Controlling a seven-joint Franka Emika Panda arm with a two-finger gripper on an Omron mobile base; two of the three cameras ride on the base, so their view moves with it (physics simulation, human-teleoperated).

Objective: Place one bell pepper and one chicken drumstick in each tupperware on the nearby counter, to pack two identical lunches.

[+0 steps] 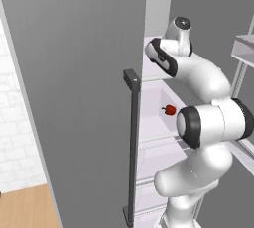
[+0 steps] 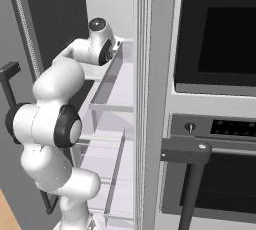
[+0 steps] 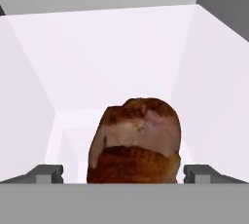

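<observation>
Jaws stand wide on the gripper point(image 3: 123, 173), with the chicken drumstick point(image 3: 135, 141) squarely between the fingertips point(image 3: 46, 173), its long axis seemingly running away into the fridge shelf point(image 3: 68, 121).

- A small red bell pepper point(image 1: 169, 109) with a dark stem sits on a white fridge shelf, near its right side wall.
- A browned, crusty chicken drumstick point(image 3: 135, 142) lies on a white shelf floor, toward the front edge.

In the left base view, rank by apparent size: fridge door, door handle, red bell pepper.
1. Fridge door, largest by far, though it is also nearest the camera.
2. Door handle, a long thin bar.
3. Red bell pepper, tiny, deep inside the fridge.
</observation>
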